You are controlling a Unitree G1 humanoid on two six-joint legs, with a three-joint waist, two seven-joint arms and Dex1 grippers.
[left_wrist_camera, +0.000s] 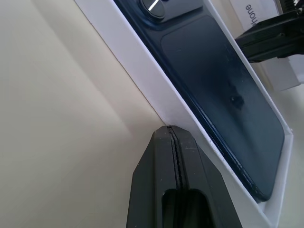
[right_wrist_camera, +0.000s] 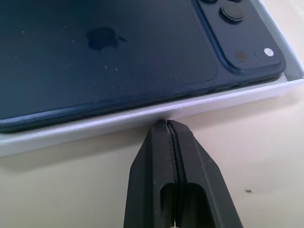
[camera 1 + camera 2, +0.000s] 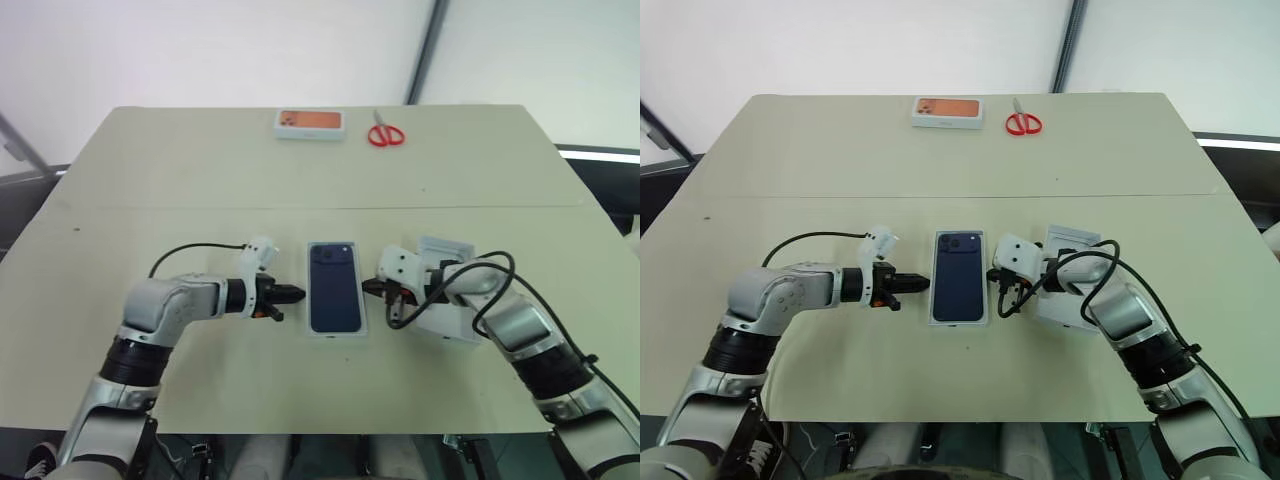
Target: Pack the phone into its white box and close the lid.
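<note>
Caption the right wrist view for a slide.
Shut right claw meets the white box wall beside the navy phone lying back-up inside.

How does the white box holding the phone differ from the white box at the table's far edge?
The white box sits near the robot, open, with the phone lying back-up inside; the far box with the orange picture is closed. The near one lies lengthwise toward the robot between the two tools; the far one lies crosswise beside the red scissors. Both are shallow white rectangular cartons of similar size.
</note>
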